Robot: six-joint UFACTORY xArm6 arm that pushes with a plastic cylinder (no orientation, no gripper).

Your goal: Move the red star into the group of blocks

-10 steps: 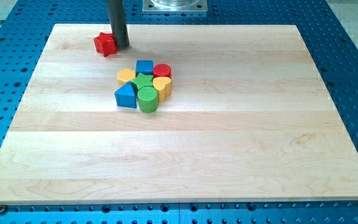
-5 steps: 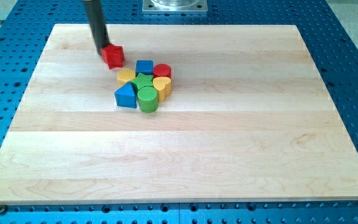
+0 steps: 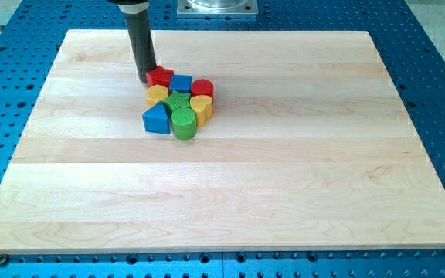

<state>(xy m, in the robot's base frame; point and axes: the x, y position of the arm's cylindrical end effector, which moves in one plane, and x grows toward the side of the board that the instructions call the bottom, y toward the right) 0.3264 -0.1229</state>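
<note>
Now my tip (image 3: pixel 147 79) is pressing the small red star block (image 3: pixel 160 76) against the blue cube (image 3: pixel 180 83) at the cluster's upper-left edge; pushing harder is likely scattering the packed blocks.

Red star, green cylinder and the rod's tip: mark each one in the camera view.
red star (image 3: pixel 161 76), camera view, its top face.
green cylinder (image 3: pixel 182 118), camera view, its round top.
my tip (image 3: pixel 146 79), camera view, the rod's very bottom end.

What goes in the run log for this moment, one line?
my tip: at red star's left edge | red star: against blue block and yellow block | group: compact | status: star appears joined
</note>
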